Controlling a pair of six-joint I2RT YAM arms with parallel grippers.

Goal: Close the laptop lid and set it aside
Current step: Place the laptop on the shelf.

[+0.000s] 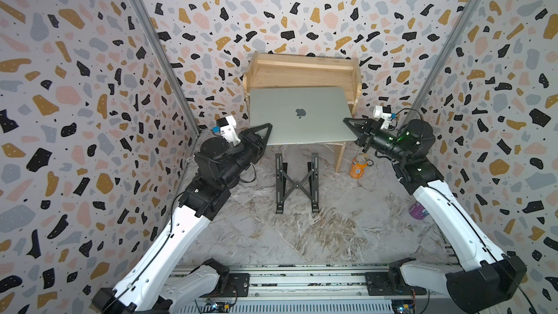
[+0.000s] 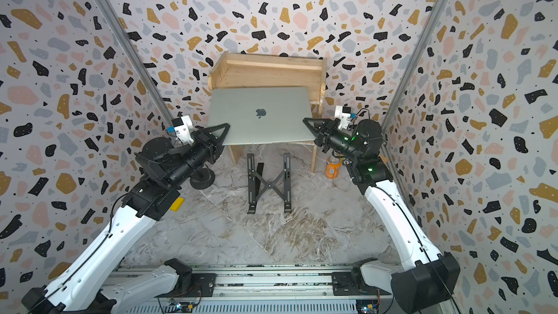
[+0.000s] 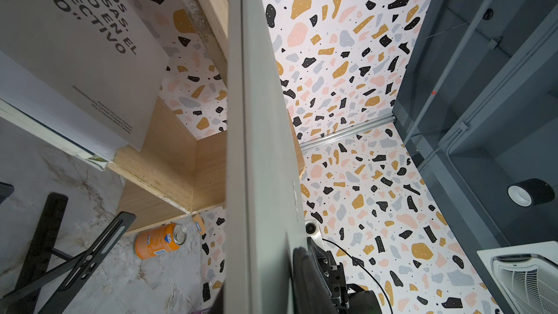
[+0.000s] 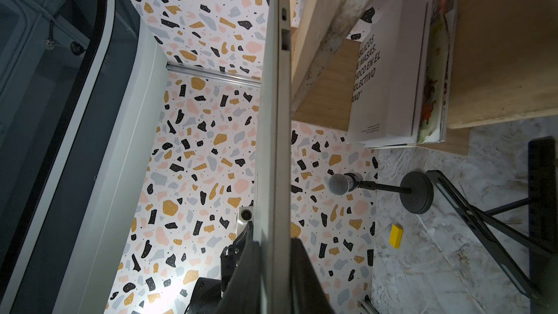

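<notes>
Two grips on laptop (image 1: 302, 128): left gripper (image 1: 266, 129) and right gripper (image 1: 349, 123) pinch opp. side edges, fingers narrow. Lid (image 2: 265, 101) shut, logo up. Laptop over wooden shelf (image 1: 302, 70) top, front edge overhanging; contact unclear.

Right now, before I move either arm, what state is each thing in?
laptop: held at both side edges.
lid: shut.
left gripper: shut on the laptop.
right gripper: shut on the laptop.
folding stand: opened out, nothing on it.
orange can: standing upright.
</notes>
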